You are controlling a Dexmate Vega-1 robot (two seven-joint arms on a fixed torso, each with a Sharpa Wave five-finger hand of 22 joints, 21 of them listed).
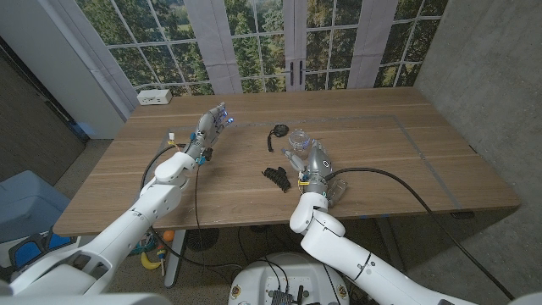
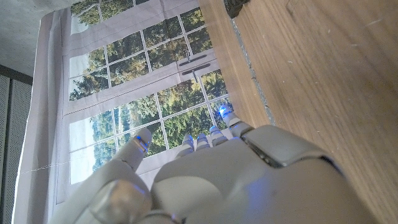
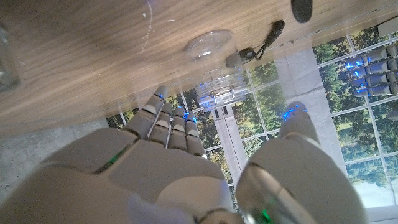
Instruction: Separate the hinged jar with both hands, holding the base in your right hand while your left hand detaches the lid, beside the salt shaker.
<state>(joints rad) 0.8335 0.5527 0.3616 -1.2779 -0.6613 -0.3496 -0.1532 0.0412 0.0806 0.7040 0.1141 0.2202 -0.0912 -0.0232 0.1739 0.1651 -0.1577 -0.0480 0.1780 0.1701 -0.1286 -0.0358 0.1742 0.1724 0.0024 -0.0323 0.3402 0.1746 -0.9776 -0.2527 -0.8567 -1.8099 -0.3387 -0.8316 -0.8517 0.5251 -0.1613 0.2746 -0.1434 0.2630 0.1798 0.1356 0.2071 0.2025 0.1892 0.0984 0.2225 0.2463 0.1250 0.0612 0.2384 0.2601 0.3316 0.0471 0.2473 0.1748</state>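
The clear hinged jar [image 1: 297, 141] stands upright mid-table; it also shows in the right wrist view [image 3: 214, 65] with a dark clasp piece [image 3: 256, 45] beside it. My right hand [image 1: 312, 163] sits just in front of the jar, fingers [image 3: 168, 124] spread and reaching toward it, holding nothing. A round black-rimmed piece [image 1: 278, 131] lies just left of the jar. My left hand [image 1: 212, 124] is raised over the table's left part, well away from the jar, fingers apart and empty; its palm side shows in the left wrist view [image 2: 249, 180]. A clear glass item, probably the salt shaker [image 1: 338, 188], stands right of my right wrist.
A dark crumpled object [image 1: 275, 176] lies on the wood left of my right hand. A white box [image 1: 155, 97] sits at the table's far left corner. Large windows stand behind the table. My left hand's fingertips [image 3: 372, 65] show in the right wrist view.
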